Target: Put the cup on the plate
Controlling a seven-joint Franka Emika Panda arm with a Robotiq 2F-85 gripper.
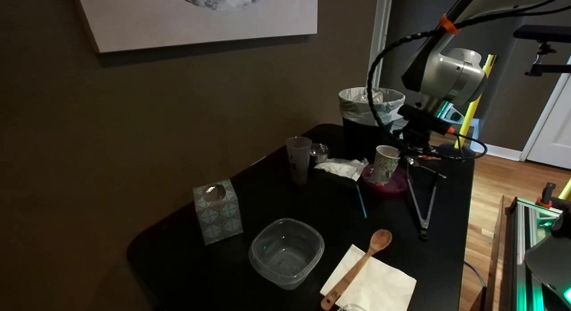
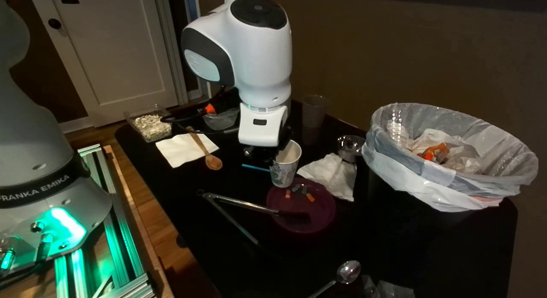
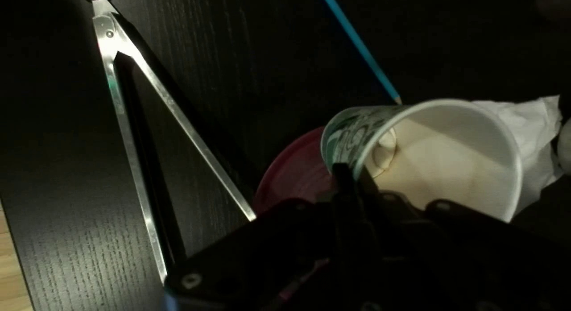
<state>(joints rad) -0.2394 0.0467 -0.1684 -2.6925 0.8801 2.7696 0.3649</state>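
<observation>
Cup (image 2: 284,169), patterned, paper-like | looked light, likely crushable | jaws pinched its wall at the rim | gentle rim hold seemed best

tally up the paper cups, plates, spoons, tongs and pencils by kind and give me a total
Paper cup: 1
Plate: 1
Spoons: 2, a wooden spoon and a metal spoon
Tongs: 1 pair
Pencil: 1
Total: 6
</observation>
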